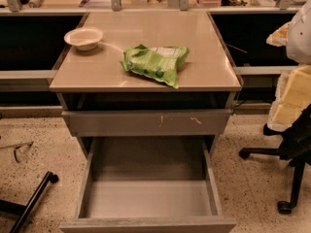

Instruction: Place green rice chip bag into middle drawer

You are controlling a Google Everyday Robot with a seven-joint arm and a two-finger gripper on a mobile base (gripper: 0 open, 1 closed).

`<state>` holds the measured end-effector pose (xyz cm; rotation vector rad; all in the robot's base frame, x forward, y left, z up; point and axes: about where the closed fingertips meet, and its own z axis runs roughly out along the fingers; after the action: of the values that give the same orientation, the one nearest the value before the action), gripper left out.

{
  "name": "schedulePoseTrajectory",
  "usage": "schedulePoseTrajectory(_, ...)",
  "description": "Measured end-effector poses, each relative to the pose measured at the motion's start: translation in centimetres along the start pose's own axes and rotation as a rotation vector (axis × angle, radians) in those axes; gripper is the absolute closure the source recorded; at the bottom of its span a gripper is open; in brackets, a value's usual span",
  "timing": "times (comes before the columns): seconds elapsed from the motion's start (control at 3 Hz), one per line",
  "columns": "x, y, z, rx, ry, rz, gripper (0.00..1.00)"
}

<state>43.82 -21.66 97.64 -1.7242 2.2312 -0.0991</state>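
The green rice chip bag (154, 63) lies crumpled on the tan top of the cabinet, right of centre, its white label patch facing the back. The middle drawer (148, 198) is pulled out wide below, with a bare grey floor and nothing in it. Above it is a grey drawer front with pale scratch marks (146, 122), nearly closed. My gripper (291, 98) shows only as a pale blocky shape at the right edge, under the white arm shell (302, 30). It is well to the right of the bag and holds nothing that I can see.
A white bowl (84, 37) stands on the cabinet top at the back left, apart from the bag. A black office chair base (286, 178) is on the floor at the right. A black bar (31, 200) lies on the floor at the left. A cluttered shelf runs along the back.
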Motion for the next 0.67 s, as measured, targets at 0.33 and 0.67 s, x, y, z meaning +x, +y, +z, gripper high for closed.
schedulePoseTrajectory(0.33,0.0,0.0,0.0,0.000,0.000,0.000,0.00)
schedulePoseTrajectory(0.67,-1.7,-2.0,2.4,0.011,-0.055,-0.018,0.00)
